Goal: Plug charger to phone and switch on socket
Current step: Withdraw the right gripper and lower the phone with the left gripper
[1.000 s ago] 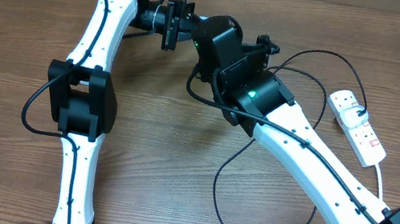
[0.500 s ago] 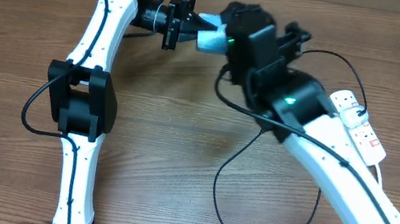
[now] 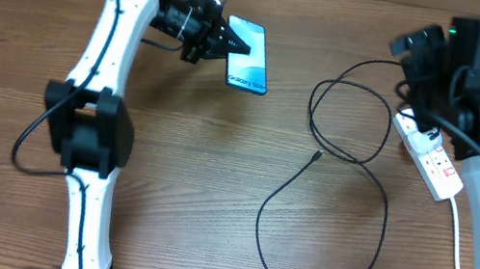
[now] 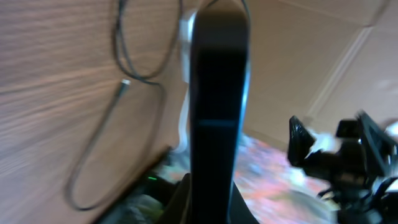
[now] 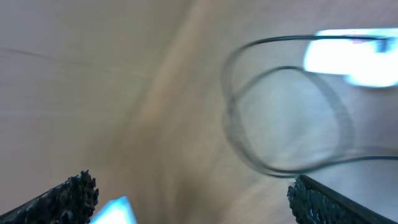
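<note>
My left gripper [image 3: 218, 41] is shut on one long side of the phone [image 3: 248, 56], holding it above the table at the back left with its blue screen facing up. In the left wrist view the phone [image 4: 214, 93] shows edge-on as a dark bar rising between the fingers. The charger [image 3: 350, 133], a thin black cable, lies in loops mid-table with its small connector [image 3: 316, 155] free on the wood. The white socket [image 3: 432, 157] lies at the right edge. My right gripper [image 3: 417, 49] hovers near the socket's far end, open and empty [image 5: 193, 186].
The socket's thick white cord [image 3: 460, 250] runs down the right side toward the front edge. The right wrist view is blurred; it shows the cable loop [image 5: 280, 106], a white smear of the socket [image 5: 354, 56] and a blue corner of the phone [image 5: 115, 211].
The right arm has swung away from the phone to the right, over the socket, and its jaws have opened wide. The left gripper has kept the phone, now uncovered.
</note>
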### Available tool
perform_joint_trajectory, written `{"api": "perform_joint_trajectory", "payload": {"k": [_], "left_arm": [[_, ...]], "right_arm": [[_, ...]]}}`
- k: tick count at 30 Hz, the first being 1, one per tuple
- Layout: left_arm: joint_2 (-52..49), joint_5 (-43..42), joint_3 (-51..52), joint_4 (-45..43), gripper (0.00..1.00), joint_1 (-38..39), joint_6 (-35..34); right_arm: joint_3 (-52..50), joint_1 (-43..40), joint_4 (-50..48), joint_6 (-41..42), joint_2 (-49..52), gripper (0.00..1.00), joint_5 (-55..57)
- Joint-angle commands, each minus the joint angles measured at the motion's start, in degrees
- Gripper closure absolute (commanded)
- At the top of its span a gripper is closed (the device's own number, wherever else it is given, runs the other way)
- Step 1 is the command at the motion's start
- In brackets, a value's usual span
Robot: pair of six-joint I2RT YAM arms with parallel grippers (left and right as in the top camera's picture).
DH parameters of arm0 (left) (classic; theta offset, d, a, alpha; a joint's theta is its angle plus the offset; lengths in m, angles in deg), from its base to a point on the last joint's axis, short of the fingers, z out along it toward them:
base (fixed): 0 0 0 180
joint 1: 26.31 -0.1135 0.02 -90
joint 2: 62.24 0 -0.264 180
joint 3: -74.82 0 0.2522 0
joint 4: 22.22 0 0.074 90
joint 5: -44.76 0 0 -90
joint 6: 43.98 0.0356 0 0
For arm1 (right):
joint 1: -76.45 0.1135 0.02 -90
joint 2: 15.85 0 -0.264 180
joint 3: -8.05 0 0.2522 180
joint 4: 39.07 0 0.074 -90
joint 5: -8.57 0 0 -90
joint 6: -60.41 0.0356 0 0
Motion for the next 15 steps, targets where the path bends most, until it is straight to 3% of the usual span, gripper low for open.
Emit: {"api": "perform_joint_trajectory", "payload": {"k": [1, 8, 15], "left_arm": [[12.37, 12.94, -0.98, -0.17, 0.96, -0.59, 2.21], [24.96, 44.30, -0.98, 1.20, 0.96, 0.92, -5.84], [29.31, 54.27, -0.96, 6.75, 0.95, 4.28, -8.46]], "right_arm": [[0.81, -2.82, 3.06, -10.36, 0.46, 0.00, -3.85], [0.37, -3.98, 7.56, -15.74, 2.19, 0.00, -3.87], [-1.95, -3.98, 7.72, -15.74, 4.17, 0.00, -3.87]]}}
